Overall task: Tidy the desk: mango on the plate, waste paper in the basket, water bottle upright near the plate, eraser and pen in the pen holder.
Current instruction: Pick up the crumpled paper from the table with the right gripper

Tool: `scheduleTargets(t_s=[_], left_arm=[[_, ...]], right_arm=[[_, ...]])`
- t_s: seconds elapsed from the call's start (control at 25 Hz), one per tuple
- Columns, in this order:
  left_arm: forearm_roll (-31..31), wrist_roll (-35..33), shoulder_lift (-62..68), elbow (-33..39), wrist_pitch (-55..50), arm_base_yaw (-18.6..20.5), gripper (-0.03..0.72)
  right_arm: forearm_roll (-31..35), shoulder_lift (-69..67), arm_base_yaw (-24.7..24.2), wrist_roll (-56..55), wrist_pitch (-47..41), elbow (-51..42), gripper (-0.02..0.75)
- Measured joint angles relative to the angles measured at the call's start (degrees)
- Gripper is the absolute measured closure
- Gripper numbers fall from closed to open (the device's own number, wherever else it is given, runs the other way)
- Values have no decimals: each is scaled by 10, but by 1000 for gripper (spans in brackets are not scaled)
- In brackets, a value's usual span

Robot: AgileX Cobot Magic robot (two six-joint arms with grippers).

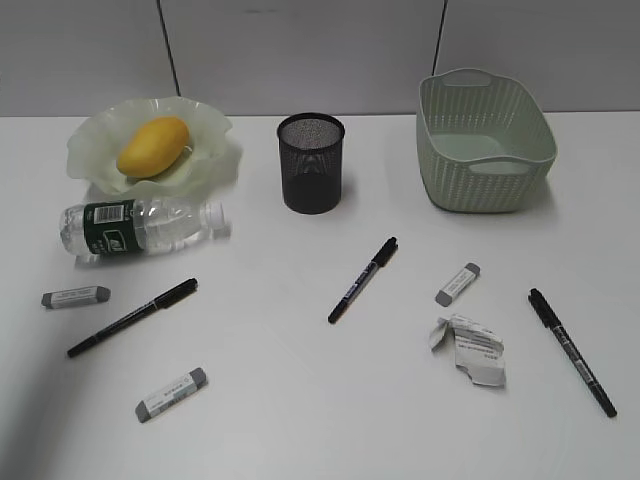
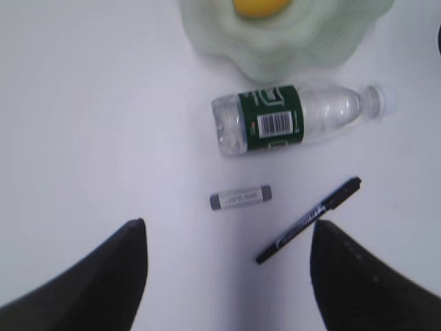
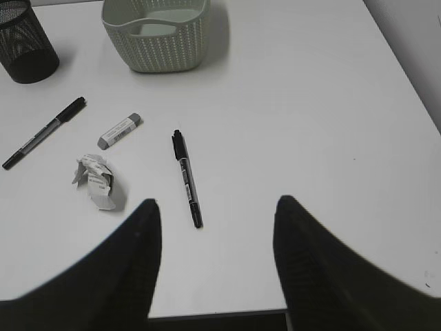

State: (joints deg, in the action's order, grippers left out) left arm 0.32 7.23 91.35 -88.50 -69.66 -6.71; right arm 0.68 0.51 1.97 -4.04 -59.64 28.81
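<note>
The yellow mango (image 1: 152, 146) lies in the ruffled green plate (image 1: 210, 125). In front of it the water bottle (image 1: 140, 227) lies on its side, cap to the right. Three pens (image 1: 133, 317) (image 1: 363, 279) (image 1: 572, 351) and three erasers (image 1: 75, 297) (image 1: 172, 394) (image 1: 457, 284) are spread over the desk (image 1: 300, 400). The waste paper (image 1: 470, 348) lies front right. Pen holder (image 1: 311, 162) and basket (image 1: 485, 143) stand at the back. My left gripper (image 2: 229, 226) hangs open above an eraser (image 2: 240, 198) and pen (image 2: 309, 221). My right gripper (image 3: 217, 205) is open beside a pen (image 3: 187, 178).
Neither arm shows in the exterior view. The desk's front edge (image 3: 207, 314) and right edge (image 3: 413, 89) show in the right wrist view. A grey partition wall (image 1: 300, 50) stands behind the desk.
</note>
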Motion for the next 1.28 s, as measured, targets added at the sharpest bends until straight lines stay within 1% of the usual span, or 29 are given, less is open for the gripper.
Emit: scheduleTargets(t_s=[0.16, 0.28, 0.44, 0.52, 0.64, 0.76, 1.0, 1.16, 1.28], left_arm=[[5, -1, -135, 119, -1, 1, 139], [6, -2, -244, 195, -2, 1, 140], [8, -2, -372, 277, -3, 1, 170], [8, -2, -455, 313, -3, 1, 194], [8, -2, -544, 360, -5, 2, 219], [14, -2, -633, 411, 9, 2, 225], [50, -4, -789, 523, 80, 2, 225], [54, -5, -858, 568, 91, 2, 225], [54, -6, -898, 579, 88, 2, 225]], right_arm=[[0, 0, 0, 0, 0, 0, 314], [0, 0, 0, 0, 0, 0, 314], [0, 0, 0, 0, 0, 0, 314], [0, 0, 0, 0, 0, 0, 314], [0, 0, 0, 0, 0, 0, 314], [0, 0, 0, 0, 0, 0, 314], [0, -8, 0, 0, 1, 4, 314], [11, -57, 0, 0, 0, 20, 314], [29, -114, 0, 0, -6, 36, 314]])
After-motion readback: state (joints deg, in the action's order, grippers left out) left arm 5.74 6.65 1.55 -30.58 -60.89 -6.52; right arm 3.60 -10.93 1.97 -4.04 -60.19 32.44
